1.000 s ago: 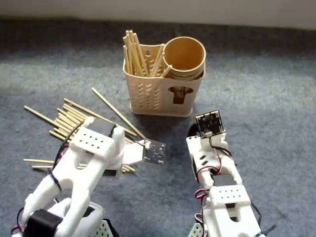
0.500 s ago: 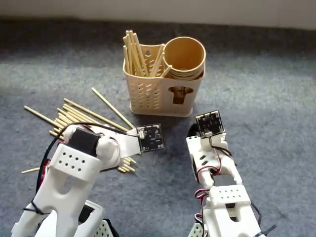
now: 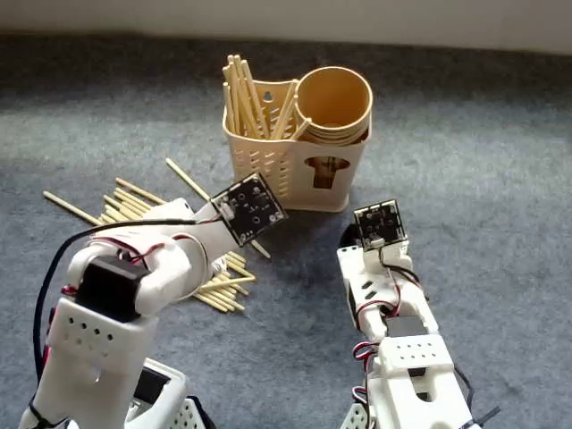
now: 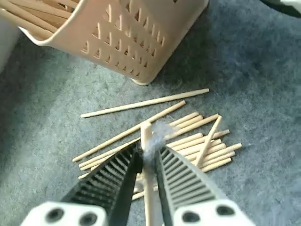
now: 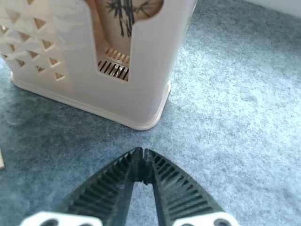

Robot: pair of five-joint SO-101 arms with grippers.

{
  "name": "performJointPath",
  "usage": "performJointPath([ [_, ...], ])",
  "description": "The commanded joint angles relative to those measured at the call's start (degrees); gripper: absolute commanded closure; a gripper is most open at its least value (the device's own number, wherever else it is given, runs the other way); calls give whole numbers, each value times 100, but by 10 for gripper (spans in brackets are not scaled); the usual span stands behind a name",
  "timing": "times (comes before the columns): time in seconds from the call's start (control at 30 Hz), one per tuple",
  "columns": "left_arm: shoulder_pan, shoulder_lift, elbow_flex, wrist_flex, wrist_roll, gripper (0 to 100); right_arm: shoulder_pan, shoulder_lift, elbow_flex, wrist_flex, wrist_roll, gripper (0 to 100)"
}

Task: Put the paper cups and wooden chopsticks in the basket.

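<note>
The basket (image 3: 295,170) is standing at about 12 o'clock in the high view, on the grey, carpet-like tabletop (image 3: 500,161). The paper cups (image 3: 333,105) are sitting nested in its 3 o'clock half, and a bundle of wooden chopsticks (image 3: 243,94) is leaning upright in its 9 o'clock half. The loose chopsticks (image 3: 134,207) are lying in a rough pile on the tabletop at about 8 o'clock from the basket, partly under the left arm (image 3: 134,286). One of them is lying apart from the pile, nearer the basket. The left arm is hanging over the pile's 3 o'clock edge, near the basket's foot. In its wrist view the left pincer (image 4: 148,153) is gripping a single chopstick (image 4: 146,134) between narrow jaws, well above the pile. A grey tuft (image 4: 159,134), probably fluff from the tabletop, is clinging at the tips. The right arm (image 3: 393,322) is sitting at 5 o'clock from the basket. The right pincer (image 5: 143,160) is pointing at the basket's base with its jaws pressed together on nothing, near the basket but not touching it.
</note>
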Motion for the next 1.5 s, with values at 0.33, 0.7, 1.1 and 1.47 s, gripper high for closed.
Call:
performJointPath([
  [0.33,48,-462,-1138,-1152,2040,994,31,-92,-66,4,44,975],
  [0.7,57,-470,-1147,-3209,3270,994,31,-84,-57,4,44,975],
  [1.1,48,-453,-1481,-4360,3675,994,-119,-84,-66,4,44,975],
  [1.47,48,-426,-1763,-5538,3631,994,-154,-84,-57,4,44,975],
])
